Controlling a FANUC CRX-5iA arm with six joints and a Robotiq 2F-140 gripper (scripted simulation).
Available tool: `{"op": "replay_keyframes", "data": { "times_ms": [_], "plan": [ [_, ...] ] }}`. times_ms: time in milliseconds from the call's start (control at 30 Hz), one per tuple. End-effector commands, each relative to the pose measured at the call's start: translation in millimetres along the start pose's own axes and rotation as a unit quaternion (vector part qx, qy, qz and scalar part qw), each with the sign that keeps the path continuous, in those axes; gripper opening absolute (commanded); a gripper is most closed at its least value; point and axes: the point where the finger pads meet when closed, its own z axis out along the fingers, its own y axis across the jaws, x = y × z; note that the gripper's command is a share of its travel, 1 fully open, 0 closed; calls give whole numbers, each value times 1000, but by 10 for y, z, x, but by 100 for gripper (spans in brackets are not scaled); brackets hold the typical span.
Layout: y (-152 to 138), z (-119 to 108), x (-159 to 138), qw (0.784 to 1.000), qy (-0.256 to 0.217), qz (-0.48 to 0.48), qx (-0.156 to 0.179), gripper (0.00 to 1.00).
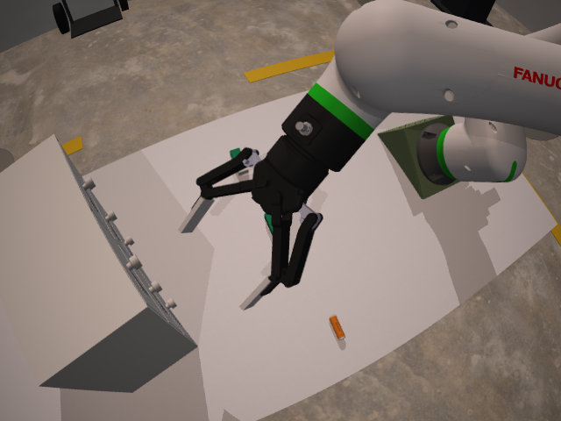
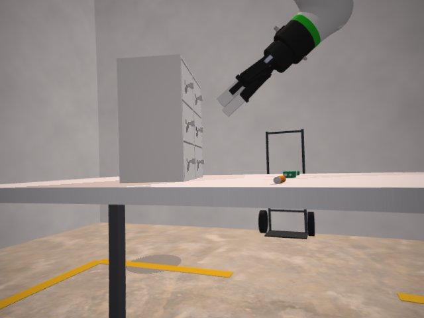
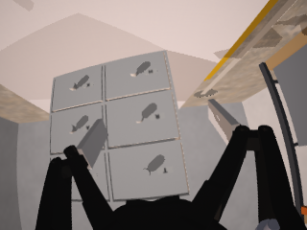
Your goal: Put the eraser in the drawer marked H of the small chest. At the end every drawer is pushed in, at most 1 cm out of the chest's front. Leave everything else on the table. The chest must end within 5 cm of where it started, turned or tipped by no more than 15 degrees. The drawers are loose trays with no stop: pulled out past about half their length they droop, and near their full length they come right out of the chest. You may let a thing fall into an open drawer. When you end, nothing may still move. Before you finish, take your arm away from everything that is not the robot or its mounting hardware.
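Note:
The small grey chest (image 1: 86, 276) stands at the table's left, with six knobbed drawers in two columns, all pushed in. It also shows in the side view (image 2: 159, 118) and in the wrist view (image 3: 122, 128). I cannot read the drawer marks. My gripper (image 1: 223, 258) (image 2: 227, 103) is open wide and empty. It hangs in the air in front of the chest's upper drawers, pointing at the chest front (image 3: 159, 129). The green-and-white eraser (image 1: 234, 153) lies on the table behind the gripper, mostly hidden by a finger link. It also shows far off in the side view (image 2: 291, 173).
An orange battery (image 1: 337, 327) lies on the table near its front edge, to the right of the gripper, and shows in the side view (image 2: 279, 179). The robot's olive base block (image 1: 416, 153) sits at the table's right. A hand truck (image 2: 285, 222) stands beyond the table.

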Motion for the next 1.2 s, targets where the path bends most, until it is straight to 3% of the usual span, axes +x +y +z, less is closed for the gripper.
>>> {"op": "replay_keyframes", "data": {
  "times_ms": [0,300,367,633,867,1167],
  "plan": [
    [22,-153,-1,997,83,4,-1,100],
    [21,-552,-29,968,252,4,-1,100],
    [21,-552,-29,968,252,4,-1,100],
    [20,-808,-46,934,356,3,-2,100],
    [20,-929,-54,915,404,3,-2,100],
    [20,-966,-57,908,418,3,-2,100]
  ]
}}
